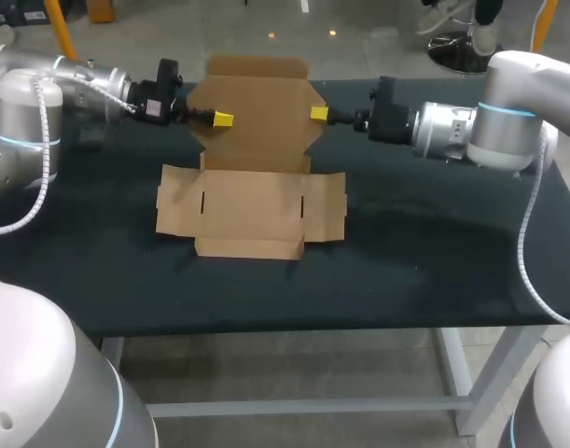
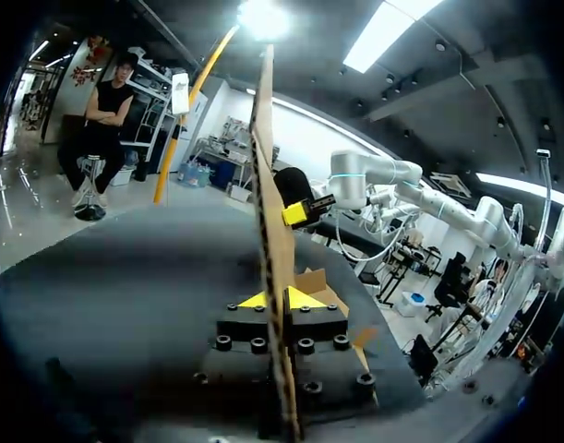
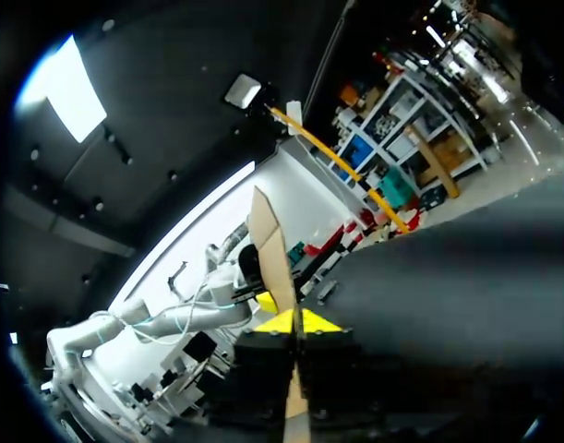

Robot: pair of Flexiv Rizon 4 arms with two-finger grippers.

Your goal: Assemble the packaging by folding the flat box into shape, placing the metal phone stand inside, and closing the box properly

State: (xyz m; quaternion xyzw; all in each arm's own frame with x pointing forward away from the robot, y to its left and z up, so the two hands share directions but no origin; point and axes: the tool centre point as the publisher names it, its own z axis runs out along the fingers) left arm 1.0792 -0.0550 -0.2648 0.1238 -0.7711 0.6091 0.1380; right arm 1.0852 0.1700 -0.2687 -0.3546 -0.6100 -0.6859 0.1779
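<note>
So the cardboard box [image 1: 252,210] is mostly a flat die-cut sheet lying in the middle of the dark surface [image 1: 406,243], with its side flaps spread out and the front wall not folded up yet. The only part standing is the big back panel [image 1: 264,112], which is tipped upright at the far side. That's because both arms have it. The left gripper [image 1: 222,119] is pinched onto the panel's left edge and the right gripper [image 1: 319,114] onto its right edge, roughly level with each other. Both wrist views show the cardboard edge-on, squeezed between the yellow tips, so both are clamped on it. Holding it from both sides probably keeps the panel square while the crease sets. The board is plain brown with notched corners and little slots near the flaps. The metal phone stand doesn't show in any view, so this looks like early folding.
</note>
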